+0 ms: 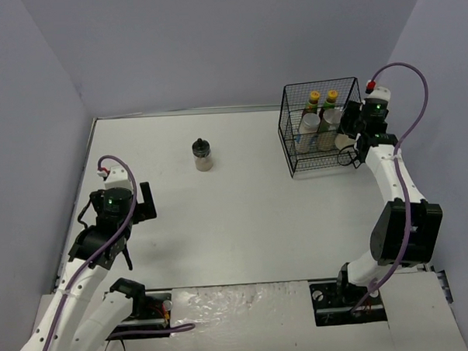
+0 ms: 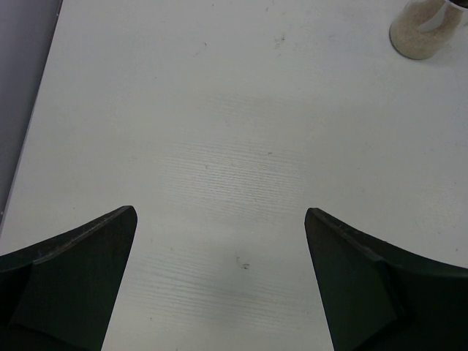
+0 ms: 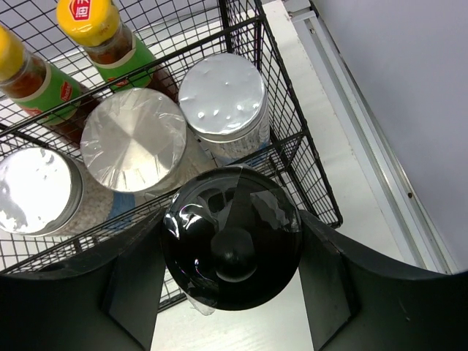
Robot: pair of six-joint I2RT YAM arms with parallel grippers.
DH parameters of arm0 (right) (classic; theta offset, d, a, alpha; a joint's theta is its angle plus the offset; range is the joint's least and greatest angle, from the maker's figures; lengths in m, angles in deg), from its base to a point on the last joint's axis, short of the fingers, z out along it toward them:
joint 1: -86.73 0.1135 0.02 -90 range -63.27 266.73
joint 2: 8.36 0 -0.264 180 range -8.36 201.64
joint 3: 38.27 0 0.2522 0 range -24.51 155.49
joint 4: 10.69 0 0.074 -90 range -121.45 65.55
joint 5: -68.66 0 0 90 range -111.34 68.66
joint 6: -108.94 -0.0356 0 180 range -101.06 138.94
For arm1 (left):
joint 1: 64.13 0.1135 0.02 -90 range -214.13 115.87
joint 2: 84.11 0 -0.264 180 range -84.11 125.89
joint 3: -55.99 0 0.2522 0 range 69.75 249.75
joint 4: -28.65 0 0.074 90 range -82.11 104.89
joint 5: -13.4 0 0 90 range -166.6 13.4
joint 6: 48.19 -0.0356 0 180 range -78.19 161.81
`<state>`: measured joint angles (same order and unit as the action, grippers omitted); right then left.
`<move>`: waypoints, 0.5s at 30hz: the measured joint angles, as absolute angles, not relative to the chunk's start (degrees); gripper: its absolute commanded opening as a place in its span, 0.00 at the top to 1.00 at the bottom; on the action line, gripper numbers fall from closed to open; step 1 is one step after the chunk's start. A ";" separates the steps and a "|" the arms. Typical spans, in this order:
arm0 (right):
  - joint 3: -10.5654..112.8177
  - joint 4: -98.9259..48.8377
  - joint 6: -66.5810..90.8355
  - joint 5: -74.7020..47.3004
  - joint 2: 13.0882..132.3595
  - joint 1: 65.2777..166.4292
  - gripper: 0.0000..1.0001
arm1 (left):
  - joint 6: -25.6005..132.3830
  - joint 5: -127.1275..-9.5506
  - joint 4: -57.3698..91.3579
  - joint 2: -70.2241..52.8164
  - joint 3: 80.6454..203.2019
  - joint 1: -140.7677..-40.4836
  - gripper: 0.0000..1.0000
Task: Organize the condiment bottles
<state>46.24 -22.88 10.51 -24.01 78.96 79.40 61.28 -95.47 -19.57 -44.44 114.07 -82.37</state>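
The right gripper [image 3: 230,274] is partly closed, pinching a shaker [image 3: 230,234] by its sides. The shaker's glossy round black cap hides its body, and I cannot tell whether it hangs inside or outside the black wire basket [image 3: 292,117]. In the basket stand three jars [image 3: 133,139] with shiny silver lids and two sauce bottles [image 3: 88,22] with yellow caps, one cut off by the frame. The left gripper [image 2: 219,212] is spread wide over bare, faintly grained white worktop [image 2: 219,110]. The second shaker [image 1: 203,154] stands alone mid-worktop.
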 measured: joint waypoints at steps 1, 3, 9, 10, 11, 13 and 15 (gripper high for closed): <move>46.38 -22.61 10.71 -23.97 79.43 79.23 1.00 | 61.29 -95.47 -19.57 -44.40 114.07 -82.37 0.03; 46.45 -21.98 11.05 -23.87 80.30 79.14 1.00 | 61.26 -95.45 -19.57 -44.33 114.07 -82.37 0.03; 46.40 -21.36 11.70 -23.82 83.29 78.87 0.99 | 61.01 -95.24 -19.55 -44.08 114.07 -82.37 0.03; 46.37 -21.24 11.78 -23.82 83.61 78.86 0.99 | 60.98 -95.14 -19.55 -44.07 114.07 -82.37 0.03; 46.34 -21.12 11.85 -23.82 83.93 78.85 0.98 | 60.95 -95.04 -19.55 -44.06 114.07 -82.37 0.03; 46.25 -20.84 12.03 -23.83 84.57 78.82 0.95 | 60.90 -94.86 -19.55 -44.03 114.07 -82.37 0.03; 45.97 -20.22 12.55 -23.84 85.16 78.79 0.86 | 60.88 -94.83 -19.55 -43.97 114.07 -82.37 0.03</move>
